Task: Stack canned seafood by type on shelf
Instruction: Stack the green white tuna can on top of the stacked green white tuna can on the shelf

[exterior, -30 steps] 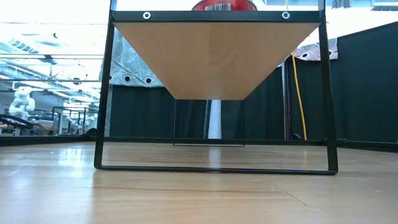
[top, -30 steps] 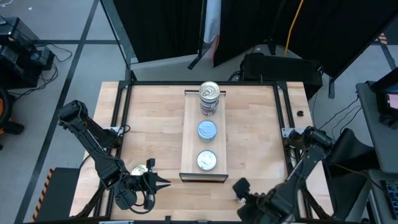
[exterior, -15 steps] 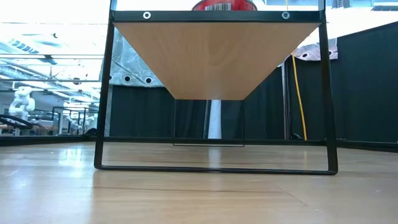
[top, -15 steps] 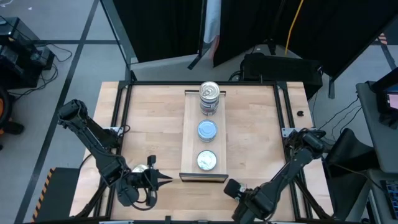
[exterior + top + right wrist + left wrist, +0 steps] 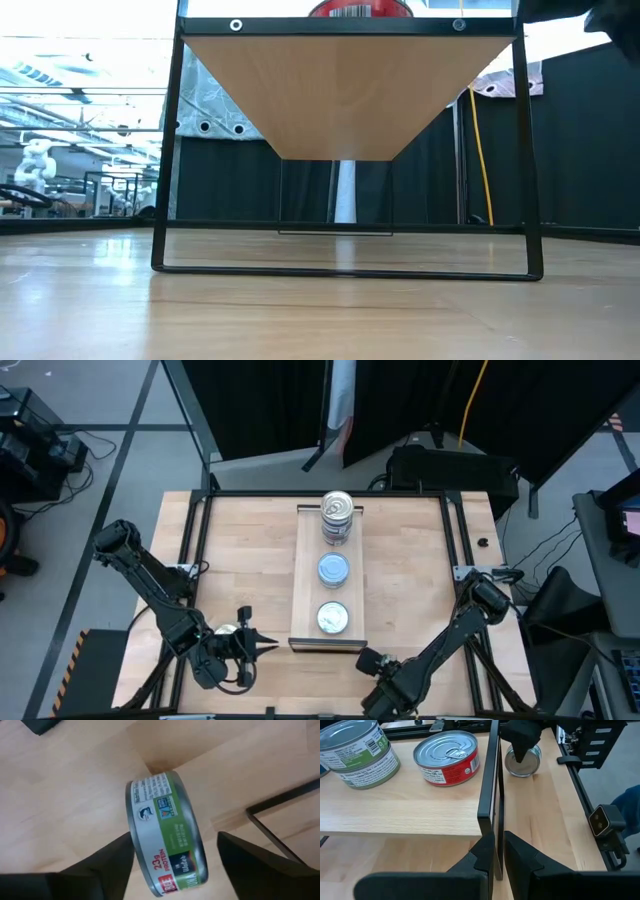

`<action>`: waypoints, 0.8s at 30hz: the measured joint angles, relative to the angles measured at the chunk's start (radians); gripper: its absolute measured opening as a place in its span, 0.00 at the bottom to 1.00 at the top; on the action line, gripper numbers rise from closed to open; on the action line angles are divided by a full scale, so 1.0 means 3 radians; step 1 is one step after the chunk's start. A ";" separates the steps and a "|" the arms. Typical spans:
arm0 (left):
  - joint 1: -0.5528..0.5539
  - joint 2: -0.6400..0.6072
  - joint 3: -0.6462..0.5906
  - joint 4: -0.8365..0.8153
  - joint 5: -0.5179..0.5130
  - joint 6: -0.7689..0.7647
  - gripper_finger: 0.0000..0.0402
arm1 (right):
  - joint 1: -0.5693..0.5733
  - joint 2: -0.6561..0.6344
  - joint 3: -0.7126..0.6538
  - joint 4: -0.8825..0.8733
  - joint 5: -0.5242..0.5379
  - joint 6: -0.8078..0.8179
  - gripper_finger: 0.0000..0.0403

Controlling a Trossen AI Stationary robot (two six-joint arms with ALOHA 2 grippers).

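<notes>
Three can stacks [image 5: 334, 565] on shelf [image 5: 303, 574].

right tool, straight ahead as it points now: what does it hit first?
Most likely the green-labelled can, lying on its side on the tabletop between the open fingers of the right tool. Depth is unclear, but nothing else shows in front of it.

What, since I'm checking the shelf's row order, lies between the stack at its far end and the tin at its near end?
A blue-topped stack of two tins, apart from both the far stack and the near tin, on the shelf; the high view shows it.
</notes>
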 joint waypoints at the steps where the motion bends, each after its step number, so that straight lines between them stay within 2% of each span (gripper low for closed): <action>1: 0.0000 0.0000 0.0000 0.0001 0.0001 0.0000 0.10 | 0.0000 0.0001 0.0000 -0.0001 0.0001 0.0015 0.66; 7: 0.0000 0.0000 0.0000 0.0000 0.0011 -0.0001 0.10 | 0.0008 -0.0017 0.0000 -0.0059 0.0007 0.0182 0.49; 15: 0.0000 0.0000 0.0000 0.0000 0.0013 -0.0001 0.10 | 0.0070 -0.0021 0.0000 -0.0113 0.0022 0.0264 0.35; 18: 0.0000 0.0000 0.0000 0.0001 0.0013 0.0005 0.11 | 0.0067 -0.0024 0.0000 -0.0112 0.0011 0.0448 0.32; 24: 0.0000 0.0000 0.0000 0.0028 0.0009 0.0103 0.11 | 0.0105 -0.0024 0.0070 -0.0095 0.0001 0.0783 0.34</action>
